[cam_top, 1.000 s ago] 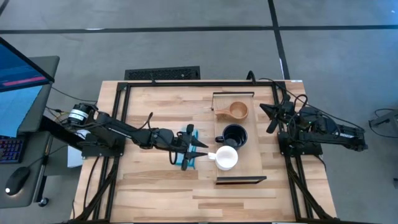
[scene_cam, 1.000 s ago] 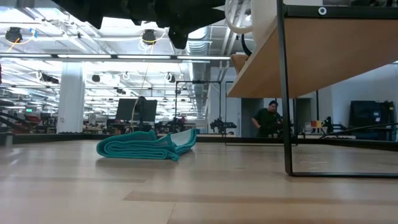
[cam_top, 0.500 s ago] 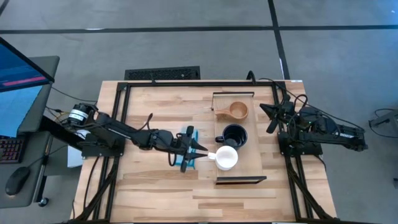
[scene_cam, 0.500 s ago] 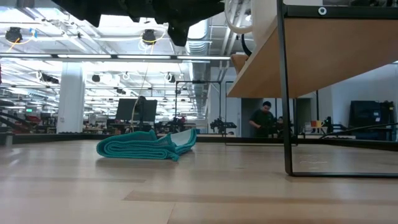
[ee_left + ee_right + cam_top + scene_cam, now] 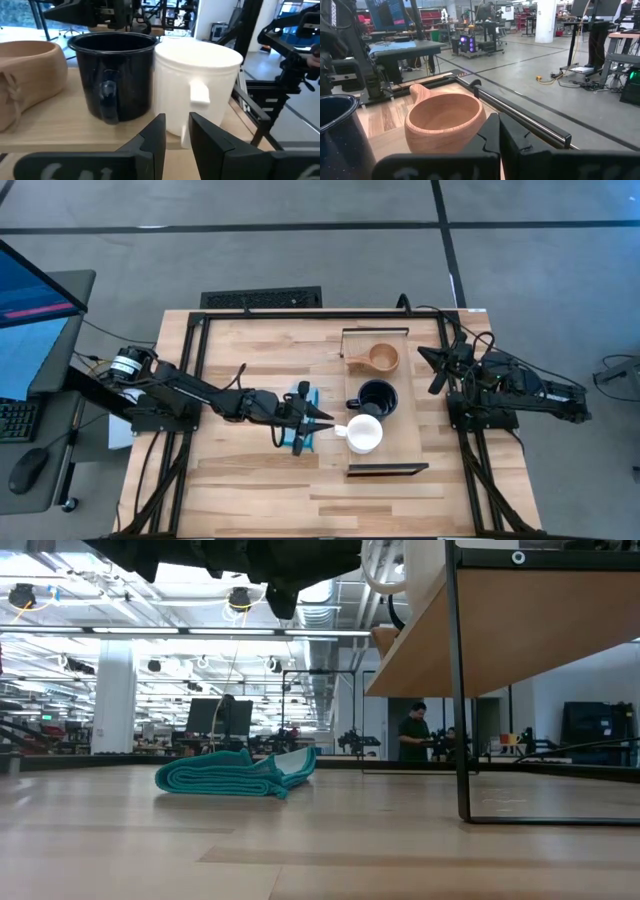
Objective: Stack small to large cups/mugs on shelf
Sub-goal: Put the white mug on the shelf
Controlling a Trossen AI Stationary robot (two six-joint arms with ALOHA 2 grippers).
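While poised at the white mug [image 5: 197, 85] handle, left end effector [image 5: 176, 131] slightly parted — glazed, slick, breakable; pinch handle squarely.

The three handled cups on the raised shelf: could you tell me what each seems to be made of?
Small light-brown cup: carved wood, matte, grain visible. Dark navy mug: likely enamelled metal, judging by its glossy surface and thin rolled rim. White mug: probably glazed ceramic, smooth with thicker walls.
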